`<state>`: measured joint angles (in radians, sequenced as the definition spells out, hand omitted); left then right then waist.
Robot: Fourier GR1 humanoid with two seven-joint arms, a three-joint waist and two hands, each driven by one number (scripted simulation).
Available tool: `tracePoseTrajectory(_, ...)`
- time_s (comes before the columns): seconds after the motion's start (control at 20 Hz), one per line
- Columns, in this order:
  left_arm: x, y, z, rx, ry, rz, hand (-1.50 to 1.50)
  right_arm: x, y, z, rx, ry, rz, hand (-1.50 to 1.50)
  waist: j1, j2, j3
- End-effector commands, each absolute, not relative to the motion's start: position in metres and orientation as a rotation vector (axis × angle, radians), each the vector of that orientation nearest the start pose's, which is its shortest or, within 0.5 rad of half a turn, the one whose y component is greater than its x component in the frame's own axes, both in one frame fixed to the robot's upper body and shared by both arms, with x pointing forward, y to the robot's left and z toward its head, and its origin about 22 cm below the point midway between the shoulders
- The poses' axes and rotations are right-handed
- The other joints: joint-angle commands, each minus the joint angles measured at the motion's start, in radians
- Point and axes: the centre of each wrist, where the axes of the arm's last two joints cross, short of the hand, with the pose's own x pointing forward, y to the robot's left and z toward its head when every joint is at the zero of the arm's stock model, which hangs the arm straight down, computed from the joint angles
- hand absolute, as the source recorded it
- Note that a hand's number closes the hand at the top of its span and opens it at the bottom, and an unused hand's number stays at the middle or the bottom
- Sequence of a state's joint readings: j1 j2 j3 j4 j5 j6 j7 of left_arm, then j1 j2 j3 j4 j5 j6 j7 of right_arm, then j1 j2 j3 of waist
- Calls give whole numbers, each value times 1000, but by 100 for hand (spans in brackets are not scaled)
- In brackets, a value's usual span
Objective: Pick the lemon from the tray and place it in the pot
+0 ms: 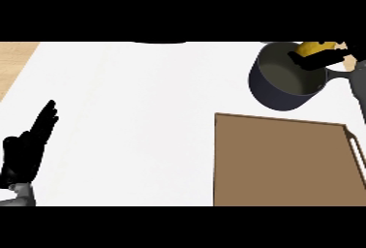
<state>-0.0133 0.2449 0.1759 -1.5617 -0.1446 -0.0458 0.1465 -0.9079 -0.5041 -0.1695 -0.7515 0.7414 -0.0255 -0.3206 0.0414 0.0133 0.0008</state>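
Observation:
A yellow lemon [312, 48] is held at the top right, over the far rim of the dark pot [275, 92]. My right hand [330, 57] is curled round the lemon, black fingers hiding its lower and right parts. The pot is dark blue-grey with a dull olive inside, standing just beyond the brown tray [286, 164]. The tray lies at the lower right with nothing on it. My left hand [28, 143] rests open at the left edge, fingers straight and pointing up.
The white counter [129, 121] spreads across the middle. A strip of light wood [14, 60] shows at the upper left corner. The tray has a handle [355, 150] on its right side.

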Motion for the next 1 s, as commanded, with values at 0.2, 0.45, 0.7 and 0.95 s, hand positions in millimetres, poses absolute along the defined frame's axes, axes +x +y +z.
tracePoseTrajectory(0.2,250,316,21,372,-1425,-186,0,448,-327,136,-897,-1702,886,150,26,14,1)
tracePoseTrajectory(0.45,249,318,24,386,-1439,-208,0,449,-337,135,-780,-1631,822,-150,35,17,2)
tracePoseTrajectory(0.7,239,317,18,378,-1432,-196,0,453,-321,123,-707,-1692,779,-150,43,18,2)
tracePoseTrajectory(0.95,236,315,12,392,-1425,-204,0,451,-324,118,-602,-1872,609,-150,35,15,3)
